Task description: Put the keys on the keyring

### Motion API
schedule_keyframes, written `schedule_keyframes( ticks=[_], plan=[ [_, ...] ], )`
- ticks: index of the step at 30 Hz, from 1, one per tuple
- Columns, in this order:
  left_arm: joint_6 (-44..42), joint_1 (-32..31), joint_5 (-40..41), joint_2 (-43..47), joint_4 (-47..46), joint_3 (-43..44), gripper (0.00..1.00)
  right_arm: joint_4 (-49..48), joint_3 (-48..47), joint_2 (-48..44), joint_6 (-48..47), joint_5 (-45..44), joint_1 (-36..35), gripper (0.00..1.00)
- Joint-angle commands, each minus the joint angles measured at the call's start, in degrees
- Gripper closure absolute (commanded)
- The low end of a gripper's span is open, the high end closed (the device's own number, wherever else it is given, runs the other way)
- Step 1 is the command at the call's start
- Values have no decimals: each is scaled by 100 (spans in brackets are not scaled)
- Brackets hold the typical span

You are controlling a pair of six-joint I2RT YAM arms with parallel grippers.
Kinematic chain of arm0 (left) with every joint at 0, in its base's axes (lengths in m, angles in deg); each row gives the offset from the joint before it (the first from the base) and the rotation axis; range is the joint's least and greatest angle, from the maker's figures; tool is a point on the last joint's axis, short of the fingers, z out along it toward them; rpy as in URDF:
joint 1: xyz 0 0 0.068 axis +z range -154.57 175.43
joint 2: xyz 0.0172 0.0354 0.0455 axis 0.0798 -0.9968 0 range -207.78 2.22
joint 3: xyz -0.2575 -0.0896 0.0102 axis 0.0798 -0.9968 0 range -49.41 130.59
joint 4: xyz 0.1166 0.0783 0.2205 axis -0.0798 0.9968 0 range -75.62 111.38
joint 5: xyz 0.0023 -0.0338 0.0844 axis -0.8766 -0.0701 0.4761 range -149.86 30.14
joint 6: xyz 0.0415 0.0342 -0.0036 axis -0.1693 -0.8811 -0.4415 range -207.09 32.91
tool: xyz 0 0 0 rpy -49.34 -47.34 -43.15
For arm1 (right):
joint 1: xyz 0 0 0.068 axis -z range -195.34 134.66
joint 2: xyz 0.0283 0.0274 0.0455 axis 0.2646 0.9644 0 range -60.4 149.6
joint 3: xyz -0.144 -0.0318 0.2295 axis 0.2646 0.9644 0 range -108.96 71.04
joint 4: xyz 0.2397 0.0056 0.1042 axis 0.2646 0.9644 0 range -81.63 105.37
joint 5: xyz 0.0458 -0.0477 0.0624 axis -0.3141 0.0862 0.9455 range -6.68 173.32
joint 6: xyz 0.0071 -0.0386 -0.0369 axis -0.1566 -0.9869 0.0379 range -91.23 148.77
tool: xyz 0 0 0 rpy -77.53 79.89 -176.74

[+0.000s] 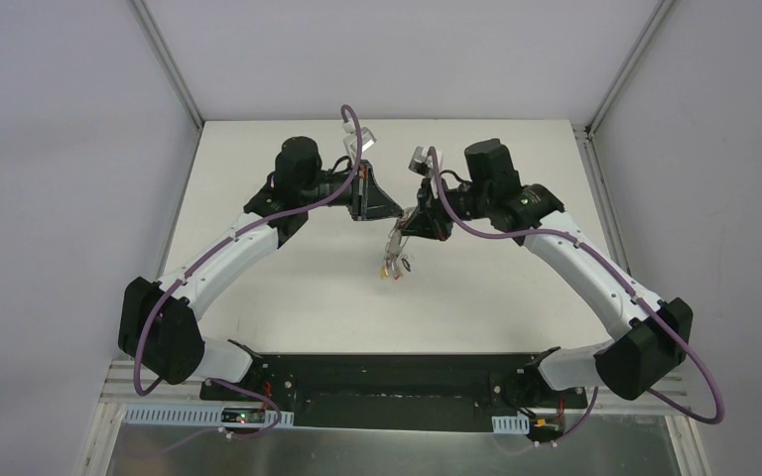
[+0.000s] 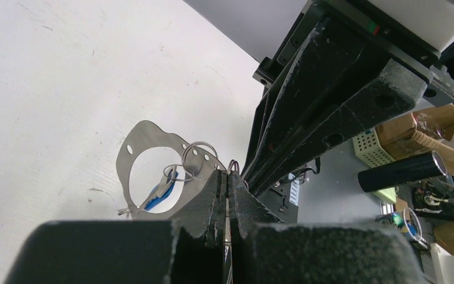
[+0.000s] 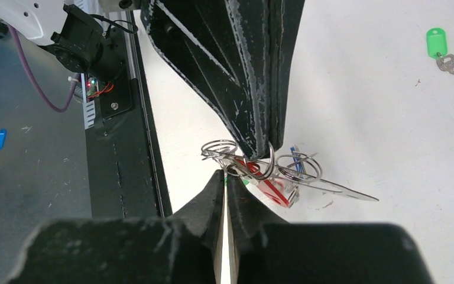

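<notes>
The left arm reaches in over the middle of the white counter (image 1: 496,288). Its left claw (image 1: 382,210) is closed tight, with the fingertips pinched on the edge of a large grey metal keyring (image 2: 148,130). Seen close up, the keyring is a flat band with small holes punched along it. It is held up off the counter and hangs down from the fingertips.

Small silver wire split rings (image 2: 199,157) hang on the band right beside those fingertips. Below them dangles a bunch of small silver keys with coloured plastic tags (image 1: 395,260), in the air above the counter's centre. Among them I can pick out a blue oblong tag (image 2: 155,199) showing through the loop and a red oblong tag (image 3: 272,190) under the rings.

The right claw (image 1: 419,223) comes in tip to tip against the left one. Its fingers are closed to a hairline slit and its tips touch the cluster of rings. I cannot tell which piece it pinches, if any.

One silver key with a green tag (image 3: 443,50) lies flat on the counter by itself, well apart from the bunch.
</notes>
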Motion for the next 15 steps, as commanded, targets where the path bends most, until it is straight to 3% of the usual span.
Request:
schedule_keyframes(
  ticks=[1, 15],
  plan=[
    [92, 72, 174, 44, -295, 71, 100, -97, -188, 95, 1, 72, -126, 95],
    [-199, 87, 49, 218, -126, -1, 100, -14, -368, 237, 24, 11, -157, 95]
  ],
)
